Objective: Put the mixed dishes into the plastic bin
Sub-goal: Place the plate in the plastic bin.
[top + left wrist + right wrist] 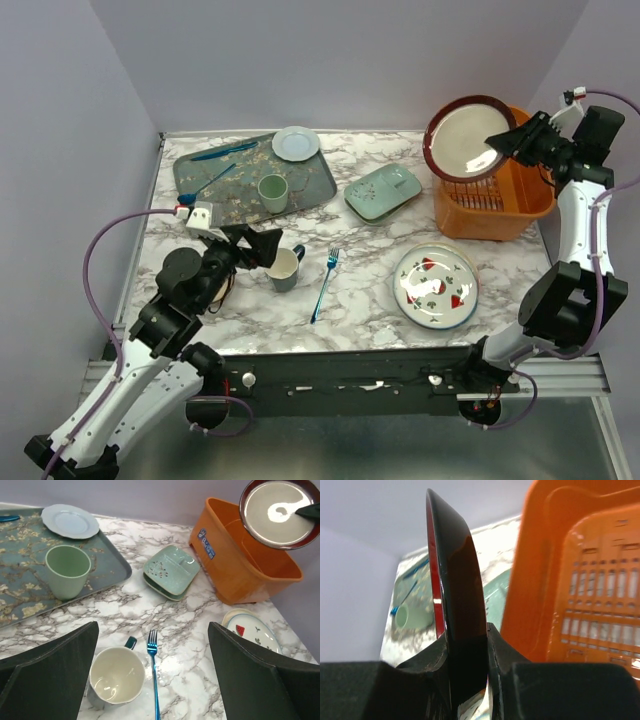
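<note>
Right gripper (503, 142): pinching rim of red-rimmed plate (462, 135), tilted on edge above orange bin (520, 205). Left gripper (262, 243): jaws wide, holding nothing, over mug (284, 268); fork (325, 285) just beside. Green divided dish (383, 191) between tray (215, 190) and bin. Bin's back-left corner hidden behind plate. Open tabletop (365, 270) between fork and strawberry plate (435, 286).

Table (370, 300) carries tray (312, 182), mug (284, 268), fork (325, 285), dish (383, 192), plate (435, 287), bin (500, 215).
</note>
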`<state>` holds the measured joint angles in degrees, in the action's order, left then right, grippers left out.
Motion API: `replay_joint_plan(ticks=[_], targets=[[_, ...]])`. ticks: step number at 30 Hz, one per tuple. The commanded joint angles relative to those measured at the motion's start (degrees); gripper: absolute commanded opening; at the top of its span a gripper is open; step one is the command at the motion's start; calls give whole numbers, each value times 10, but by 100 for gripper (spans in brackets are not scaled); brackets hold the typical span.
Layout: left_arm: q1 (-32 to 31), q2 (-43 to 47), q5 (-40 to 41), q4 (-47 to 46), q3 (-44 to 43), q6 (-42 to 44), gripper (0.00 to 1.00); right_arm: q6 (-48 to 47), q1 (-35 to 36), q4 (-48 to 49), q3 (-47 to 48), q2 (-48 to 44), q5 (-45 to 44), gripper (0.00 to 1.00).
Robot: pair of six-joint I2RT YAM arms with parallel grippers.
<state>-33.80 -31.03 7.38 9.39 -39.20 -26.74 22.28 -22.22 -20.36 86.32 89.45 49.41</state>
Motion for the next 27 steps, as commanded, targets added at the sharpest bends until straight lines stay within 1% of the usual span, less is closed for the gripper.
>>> replay_joint_plan(ticks=[1, 2, 4, 5, 12, 15, 27], targets=[[3, 19, 35, 34, 11, 12, 99, 111, -5, 91, 32, 12, -147, 1], [2, 17, 35, 34, 11, 13, 99, 116, -5, 95, 29, 13, -177, 0], [3, 13, 33, 34, 7, 14, 99, 126, -5, 108, 10, 13, -197, 0], [2, 10, 30, 35, 6, 15, 99, 130, -5, 127, 1, 11, -222, 1], [3, 13, 24, 31, 10, 15, 99, 171, 5, 141, -24, 21, -350, 1], [3, 17, 21, 29, 11, 15, 99, 186, 11, 147, -21, 41, -376, 1], [2, 31, 21, 24, 17, 18, 99, 245, 48, 147, 29, 156, -409, 1]])
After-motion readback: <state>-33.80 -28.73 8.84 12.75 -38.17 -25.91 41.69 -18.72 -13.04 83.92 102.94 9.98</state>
